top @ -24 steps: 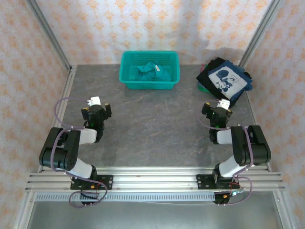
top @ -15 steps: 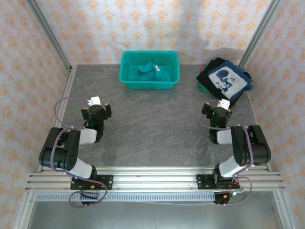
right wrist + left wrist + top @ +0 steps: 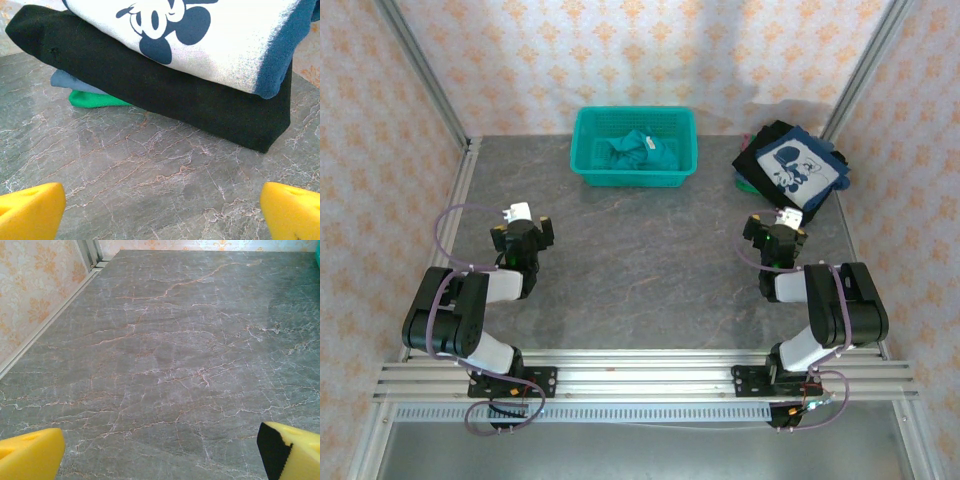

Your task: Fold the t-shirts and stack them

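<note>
A crumpled teal t-shirt (image 3: pixel 638 152) lies inside the teal mesh basket (image 3: pixel 588 170) at the back centre. Folded t-shirts are stacked at the back right: a navy one with a white-blue graphic (image 3: pixel 798 166) (image 3: pixel 210 35) on top of a black one (image 3: pixel 150 80), with grey-blue and green cloth edges (image 3: pixel 95 100) under them. My left gripper (image 3: pixel 523 235) (image 3: pixel 160 452) rests low at the left, open over bare table. My right gripper (image 3: pixel 779 238) (image 3: pixel 162 210) is open too, just in front of the stack, touching nothing.
The grey marble table (image 3: pixel 640 260) lies between the two arms. Patterned walls with metal posts (image 3: pixel 420 70) close in the left, back and right. The table's left edge rail (image 3: pixel 45 335) runs close to the left gripper.
</note>
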